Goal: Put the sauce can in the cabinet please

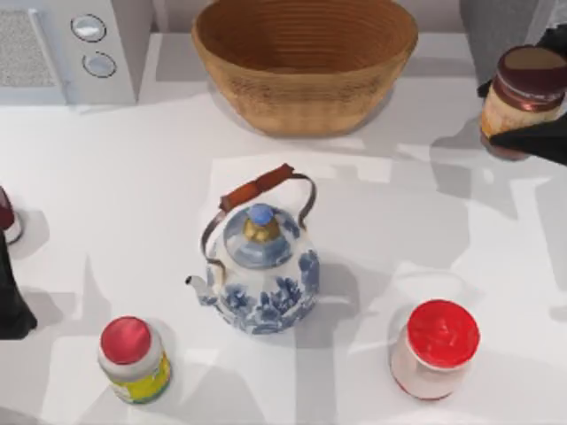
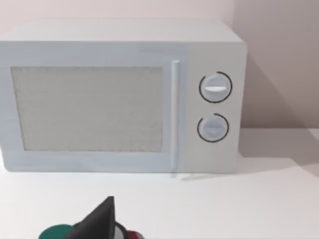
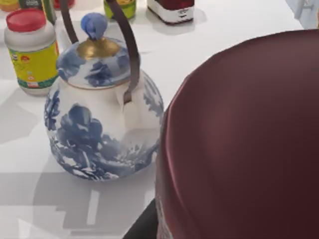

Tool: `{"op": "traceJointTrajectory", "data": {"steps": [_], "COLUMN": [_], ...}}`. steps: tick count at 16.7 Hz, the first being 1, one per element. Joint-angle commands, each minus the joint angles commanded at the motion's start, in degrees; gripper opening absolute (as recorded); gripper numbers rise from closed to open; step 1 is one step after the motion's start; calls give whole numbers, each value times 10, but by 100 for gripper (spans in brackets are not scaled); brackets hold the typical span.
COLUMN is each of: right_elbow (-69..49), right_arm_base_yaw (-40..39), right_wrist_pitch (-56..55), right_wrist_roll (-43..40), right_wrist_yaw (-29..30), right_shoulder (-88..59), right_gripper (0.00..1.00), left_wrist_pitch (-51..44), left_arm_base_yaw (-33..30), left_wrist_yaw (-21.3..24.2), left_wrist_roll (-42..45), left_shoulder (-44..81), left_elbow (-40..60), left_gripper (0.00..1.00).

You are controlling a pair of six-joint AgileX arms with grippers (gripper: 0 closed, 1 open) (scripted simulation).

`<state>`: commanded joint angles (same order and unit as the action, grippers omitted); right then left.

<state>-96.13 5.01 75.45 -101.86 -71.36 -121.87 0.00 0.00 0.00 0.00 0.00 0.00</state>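
Observation:
The sauce can [image 1: 523,88], with a maroon lid and orange label, hangs above the table at the far right, its shadow falling beside it. My right gripper [image 1: 532,99] is shut on it, black fingers on either side. In the right wrist view the can's maroon lid [image 3: 244,139] looms close. The grey cabinet [image 1: 500,27] stands at the back right corner, just behind the can. My left gripper [image 1: 11,305] is parked at the table's left edge, and a dark part of it [image 2: 97,221] shows in the left wrist view.
A wicker basket [image 1: 306,62] sits at the back centre and a grey-white microwave [image 1: 71,49] with two dials at the back left. A blue-and-white teapot [image 1: 261,266] stands mid-table. In front are a red-lidded white jar [image 1: 434,350] and a red-capped yellow-labelled bottle [image 1: 133,359].

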Motion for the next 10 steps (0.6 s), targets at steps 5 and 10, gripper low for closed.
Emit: {"op": "traceJointTrajectory", "data": {"steps": [5,10], "right_elbow": [100,299], "right_arm_base_yaw": [-7,-25], "right_wrist_pitch": [-93,-233], "right_wrist_roll": [108,315], "right_wrist_yaw": [76,209], "right_shoulder": [131,378], "right_gripper": [0,0], "left_wrist_pitch": [0,0], "left_arm_base_yaw": [0,0], "left_wrist_yaw": [0,0], "left_wrist_roll": [0,0], "left_shoulder": [0,0], "left_elbow": [0,0], "left_gripper": [100,100]}}
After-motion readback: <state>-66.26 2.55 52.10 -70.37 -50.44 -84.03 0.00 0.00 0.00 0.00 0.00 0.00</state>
